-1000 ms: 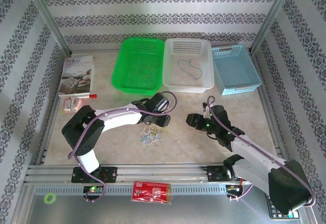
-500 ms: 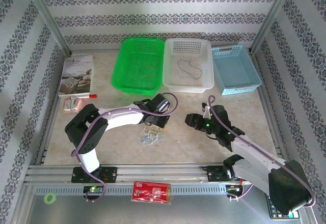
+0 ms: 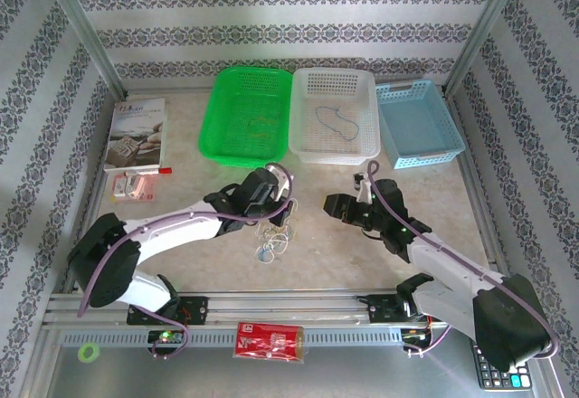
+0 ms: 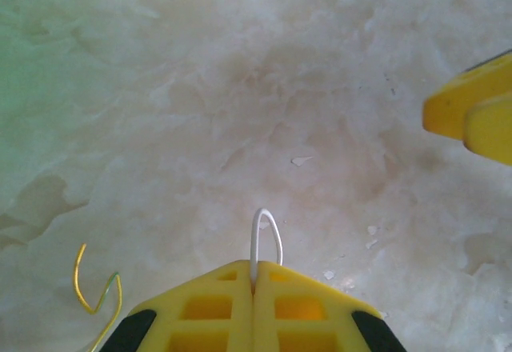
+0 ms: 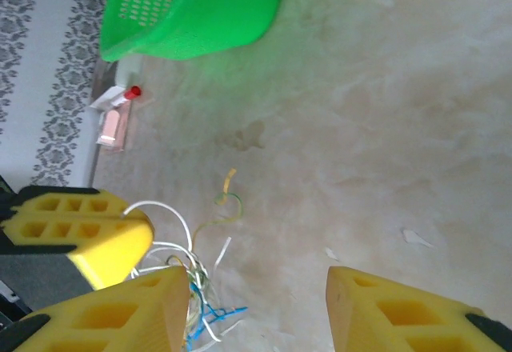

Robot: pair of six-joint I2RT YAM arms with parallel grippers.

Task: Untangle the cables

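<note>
white cable loop (image 4: 266, 236) clamped in the left gripper (image 4: 254, 278), the other cables (image 3: 271, 235) trailing beneath on the table (image 3: 317, 262); the right gripper (image 5: 256, 280), jaws apart, sits just right of them.

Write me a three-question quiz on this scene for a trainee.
1. True or false: the left gripper is shut on a white cable.
2. Which basket holds the dark blue cable? A the green basket; B the white basket; C the blue basket.
3. Fill in the blank: the jaws of the right gripper stand ____.
Key: 1 true; 2 B; 3 open.
</note>
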